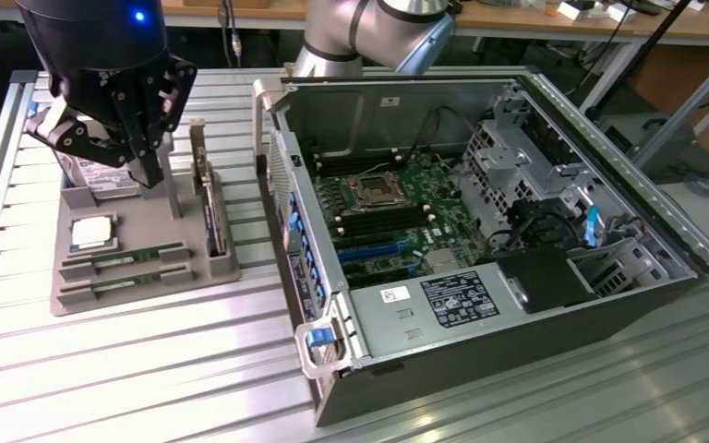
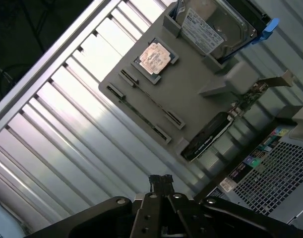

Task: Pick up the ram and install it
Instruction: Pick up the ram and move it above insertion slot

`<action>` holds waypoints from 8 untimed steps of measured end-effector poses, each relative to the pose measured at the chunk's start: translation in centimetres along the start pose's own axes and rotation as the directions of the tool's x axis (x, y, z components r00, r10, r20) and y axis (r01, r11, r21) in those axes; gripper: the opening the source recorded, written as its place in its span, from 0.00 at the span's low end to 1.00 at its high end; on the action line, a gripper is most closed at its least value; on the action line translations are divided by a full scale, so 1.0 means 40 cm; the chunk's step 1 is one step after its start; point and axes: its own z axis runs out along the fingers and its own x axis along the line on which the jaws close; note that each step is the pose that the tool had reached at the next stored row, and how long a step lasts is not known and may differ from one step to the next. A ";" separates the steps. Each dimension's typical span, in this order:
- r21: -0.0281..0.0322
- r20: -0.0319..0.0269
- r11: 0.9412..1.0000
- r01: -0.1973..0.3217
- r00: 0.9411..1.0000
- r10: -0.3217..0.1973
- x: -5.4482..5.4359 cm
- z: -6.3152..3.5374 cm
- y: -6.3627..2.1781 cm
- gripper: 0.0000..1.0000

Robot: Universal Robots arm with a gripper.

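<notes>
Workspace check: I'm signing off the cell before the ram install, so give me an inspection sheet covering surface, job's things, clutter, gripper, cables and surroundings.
Surface: slatted metal table; grey parts tray on it, beside the open computer case.
Job's things: two ram sticks sitting in the tray's slots; motherboard exposed inside the case.
Clutter: processor chip, hard drive and expansion card in the same tray.
Gripper: gripper shut, nothing seen between its fingers, above the tray.
Cables: black cables inside the case.
Surroundings: wooden bench behind the table.
</notes>
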 end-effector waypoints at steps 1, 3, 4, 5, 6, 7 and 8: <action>0.000 0.000 1.000 0.010 1.000 -0.010 0.000 0.000 0.000 0.11; 0.001 -0.001 1.000 0.027 1.000 -0.027 0.000 0.000 0.000 0.11; 0.001 -0.001 0.999 0.033 0.999 -0.033 0.000 0.000 0.000 0.11; 0.001 -0.001 0.999 0.042 0.999 -0.042 0.000 0.000 0.000 0.11; 0.001 -0.001 0.999 0.053 0.999 -0.053 0.000 0.000 0.000 0.11; 0.002 -0.002 0.998 0.064 0.998 -0.064 0.000 0.000 0.000 0.11; 0.002 -0.002 0.997 0.076 0.997 -0.076 0.000 0.000 0.000 0.11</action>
